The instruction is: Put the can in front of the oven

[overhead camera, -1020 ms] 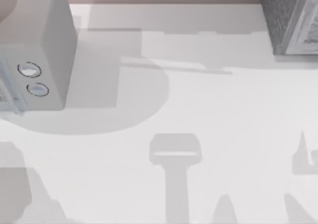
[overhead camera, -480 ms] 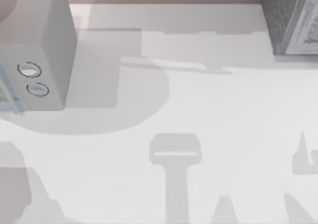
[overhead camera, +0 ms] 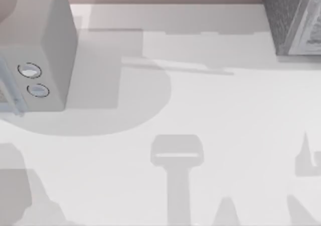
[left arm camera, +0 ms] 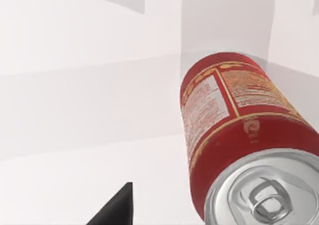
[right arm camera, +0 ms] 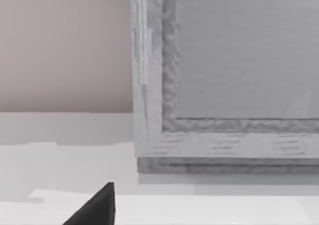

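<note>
The can (left arm camera: 234, 135) is red with yellow-orange bands, printed text and a silver top with a pull tab. It stands upright on the white table, close under the left wrist camera. A black part of my left gripper (left arm camera: 113, 209) shows beside the can, apart from it. The oven (overhead camera: 37, 60) is a pale grey box with two ringed dials (overhead camera: 33, 79), standing at the table's far left. A black part of my right gripper (right arm camera: 94, 207) shows low in the right wrist view, facing a speckled grey box.
A darker speckled grey box (overhead camera: 293, 18) with a white printed side stands at the back right; its face (right arm camera: 234, 60) looms close in the right wrist view. Arm shadows lie across the white table (overhead camera: 220, 110). A pinkish wall (right arm camera: 60, 45) runs behind.
</note>
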Controlling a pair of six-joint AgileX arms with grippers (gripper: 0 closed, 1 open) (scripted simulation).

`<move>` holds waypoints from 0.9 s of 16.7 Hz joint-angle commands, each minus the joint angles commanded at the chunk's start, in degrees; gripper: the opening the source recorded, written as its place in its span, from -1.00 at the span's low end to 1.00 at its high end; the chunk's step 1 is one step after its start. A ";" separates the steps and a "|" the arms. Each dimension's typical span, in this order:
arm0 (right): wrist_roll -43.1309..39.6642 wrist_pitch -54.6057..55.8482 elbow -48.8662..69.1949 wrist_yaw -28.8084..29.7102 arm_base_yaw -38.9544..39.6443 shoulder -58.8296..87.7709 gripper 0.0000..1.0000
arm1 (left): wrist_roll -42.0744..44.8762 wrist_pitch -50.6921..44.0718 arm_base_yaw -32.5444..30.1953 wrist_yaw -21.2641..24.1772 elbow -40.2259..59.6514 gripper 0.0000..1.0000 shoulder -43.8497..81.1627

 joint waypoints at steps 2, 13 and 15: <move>0.00 0.00 0.00 0.00 0.00 0.00 1.00 | 0.00 0.00 0.00 0.00 0.00 1.00 0.00; 0.00 0.00 0.00 0.00 0.00 0.00 1.00 | -0.06 -8.36 -0.06 0.01 6.89 1.00 -1.12; 0.00 0.00 0.00 0.00 0.00 0.00 1.00 | -0.14 -9.31 -0.14 0.00 7.76 1.00 -1.56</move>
